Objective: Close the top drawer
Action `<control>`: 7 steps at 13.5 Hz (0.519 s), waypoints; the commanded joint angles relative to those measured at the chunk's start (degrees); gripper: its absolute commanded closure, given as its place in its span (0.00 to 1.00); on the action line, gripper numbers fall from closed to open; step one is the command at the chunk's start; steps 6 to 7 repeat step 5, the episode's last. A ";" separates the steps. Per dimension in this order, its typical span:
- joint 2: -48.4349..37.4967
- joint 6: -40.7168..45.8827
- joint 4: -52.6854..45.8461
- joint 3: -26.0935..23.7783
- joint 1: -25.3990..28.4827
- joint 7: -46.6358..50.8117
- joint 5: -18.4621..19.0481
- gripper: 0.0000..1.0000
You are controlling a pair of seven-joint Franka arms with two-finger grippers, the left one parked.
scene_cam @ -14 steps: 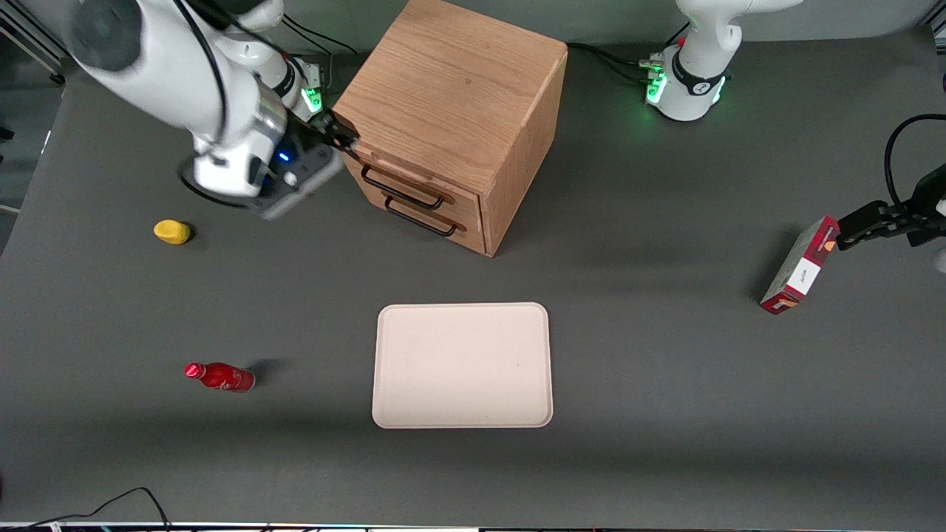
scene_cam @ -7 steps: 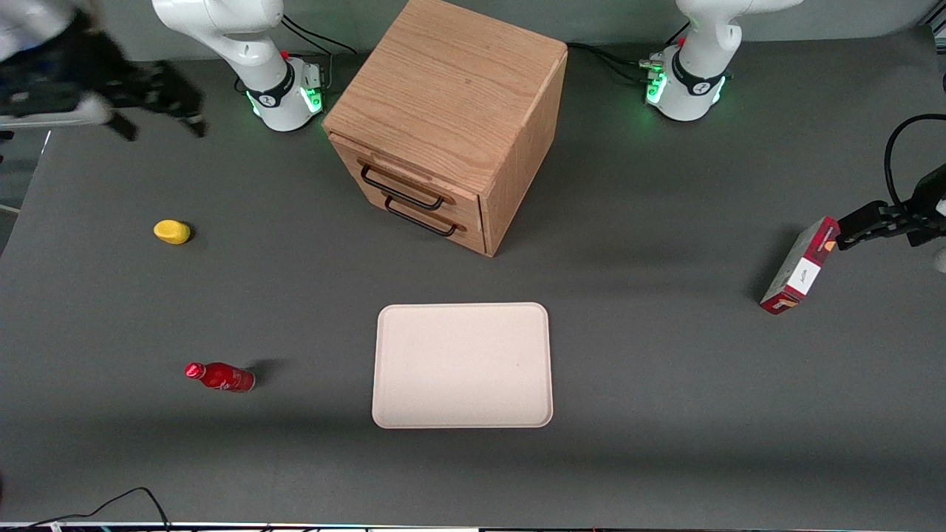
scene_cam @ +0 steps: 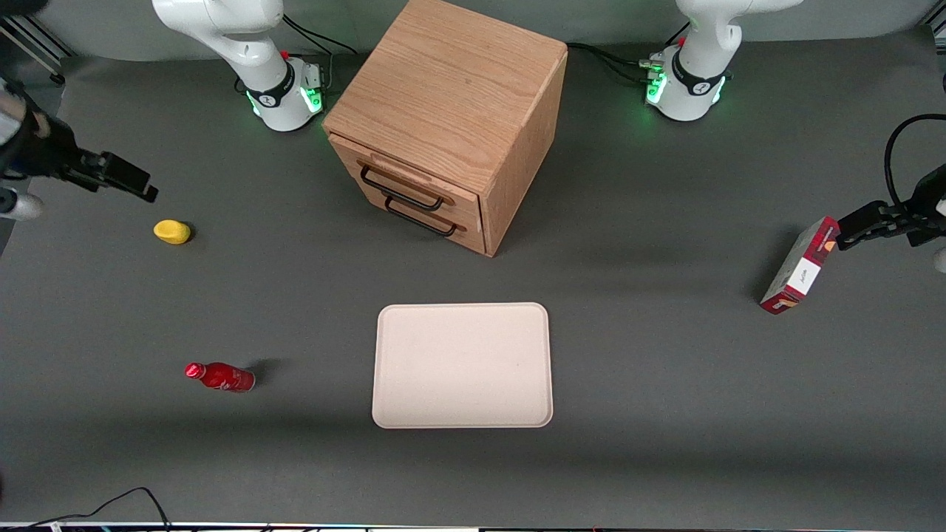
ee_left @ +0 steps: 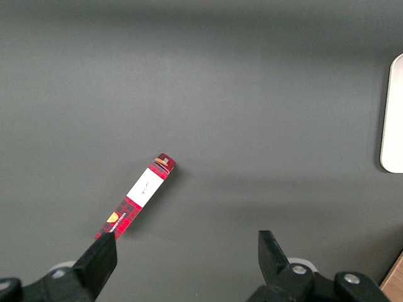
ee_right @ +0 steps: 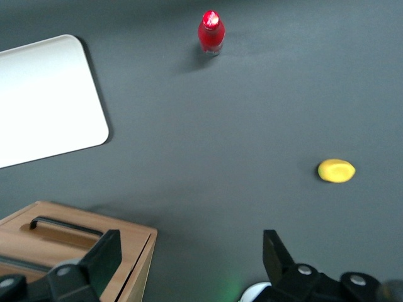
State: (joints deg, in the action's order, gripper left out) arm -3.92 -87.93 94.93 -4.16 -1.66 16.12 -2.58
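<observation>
The grey worktop (scene_cam: 665, 355) carries the wooden cabinet (scene_cam: 451, 111) at upper centre of the front view. Its top drawer (scene_cam: 405, 182) sits flush, shut. At the upper left edge, the end effector (scene_cam: 118, 177) hovers wide open, holding nothing.

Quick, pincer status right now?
Right pincer: open, holding nothing, raised toward the working arm's end of the table, well clear of the top drawer, which looks shut.

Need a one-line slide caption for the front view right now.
Top drawer flush in the wooden cabinet; open gripper above the table near the yellow object.
</observation>
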 commanded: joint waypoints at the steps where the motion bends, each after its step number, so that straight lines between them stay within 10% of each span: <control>1: -6.36 -5.31 9.22 0.56 0.52 -3.19 1.18 0.00; 7: -4.78 -4.97 6.85 0.56 0.52 -3.29 1.18 0.00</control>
